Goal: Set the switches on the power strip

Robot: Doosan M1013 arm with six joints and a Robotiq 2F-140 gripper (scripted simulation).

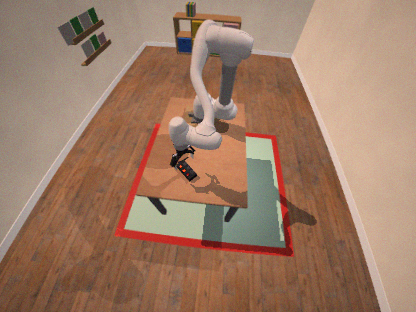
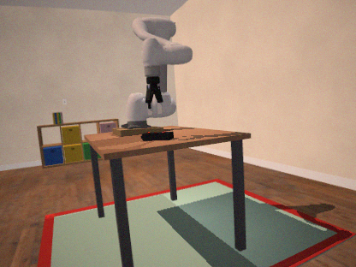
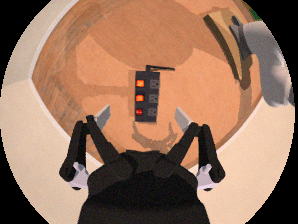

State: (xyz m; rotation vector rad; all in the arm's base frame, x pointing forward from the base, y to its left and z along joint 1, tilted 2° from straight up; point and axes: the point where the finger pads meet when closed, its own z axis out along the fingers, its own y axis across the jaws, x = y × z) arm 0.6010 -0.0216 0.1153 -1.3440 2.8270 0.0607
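Observation:
A black power strip (image 1: 188, 172) (image 2: 157, 136) (image 3: 147, 94) lies flat on the wooden table (image 1: 222, 172) (image 2: 205, 138) (image 3: 93, 50), the right way up. In the wrist view its cable stub points away from me and its three switches show as red-orange spots; the one farthest from the cable looks dimmer than the other two. I cannot read the rocker positions. My gripper (image 1: 181, 156) (image 2: 154, 103) (image 3: 142, 111) is open wide and empty. It hangs well above the strip, over the end farthest from the cable, touching nothing.
My arm's base stands on a wooden plate (image 2: 137, 131) at the back of the table. The table stands on a green floor mat with a red border (image 1: 200, 242) (image 2: 43, 240). A shelf unit with coloured boxes (image 2: 73, 143) stands by the far wall.

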